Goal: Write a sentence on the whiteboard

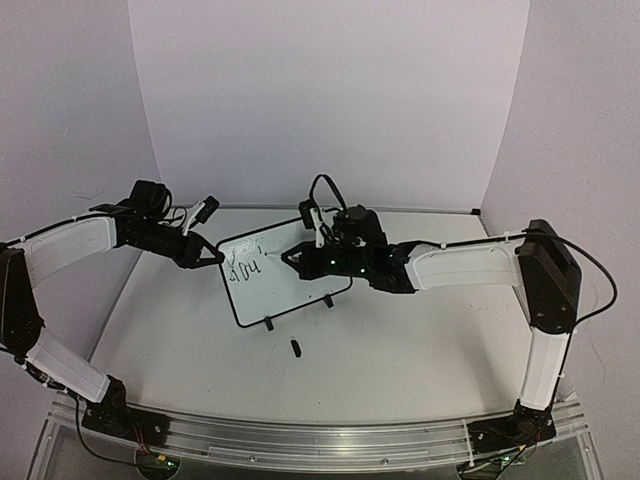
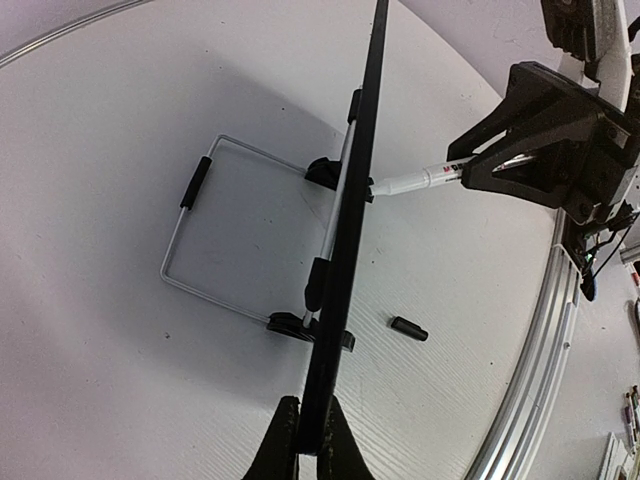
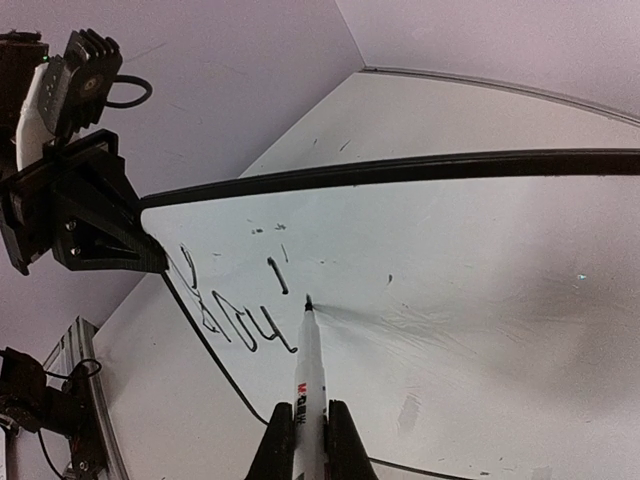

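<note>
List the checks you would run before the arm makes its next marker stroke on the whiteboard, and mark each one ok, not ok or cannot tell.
1. Left tool shut on the whiteboard edge: ok.
2. Right tool shut on the marker: ok.
3. Marker tip at the board face: ok.
4. Blank space to the right of the tip: ok.
5. Sentence finished: not ok, only a few letters are written.
6. Cap lying clear of the board: ok.

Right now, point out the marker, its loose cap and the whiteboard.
marker (image 3: 310,365), right wrist view, white barrel.
cap (image 2: 408,328), left wrist view, middle of it.
whiteboard (image 1: 292,295), top external view, bare white face.
</note>
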{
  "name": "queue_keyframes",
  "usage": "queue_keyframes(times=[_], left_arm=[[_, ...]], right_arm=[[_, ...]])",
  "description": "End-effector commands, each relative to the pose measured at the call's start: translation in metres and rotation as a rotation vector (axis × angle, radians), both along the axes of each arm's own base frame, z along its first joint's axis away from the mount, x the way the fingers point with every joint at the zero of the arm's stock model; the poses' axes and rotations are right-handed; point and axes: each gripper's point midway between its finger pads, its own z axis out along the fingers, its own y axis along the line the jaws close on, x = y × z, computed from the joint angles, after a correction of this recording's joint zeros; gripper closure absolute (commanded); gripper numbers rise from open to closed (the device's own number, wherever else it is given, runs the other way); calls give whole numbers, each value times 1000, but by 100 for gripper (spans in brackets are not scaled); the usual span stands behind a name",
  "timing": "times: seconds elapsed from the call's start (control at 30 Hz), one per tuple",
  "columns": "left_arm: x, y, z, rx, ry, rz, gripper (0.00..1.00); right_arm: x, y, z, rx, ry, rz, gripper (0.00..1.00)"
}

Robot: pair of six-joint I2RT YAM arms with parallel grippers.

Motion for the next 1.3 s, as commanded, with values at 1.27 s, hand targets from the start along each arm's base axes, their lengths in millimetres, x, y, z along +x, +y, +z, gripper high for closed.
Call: queue_keyframes(times=[1.27], left_arm=[[17,12,-2,79,-35,56,100]], right_arm=[[7,-2,32,77,-18,-38,100]])
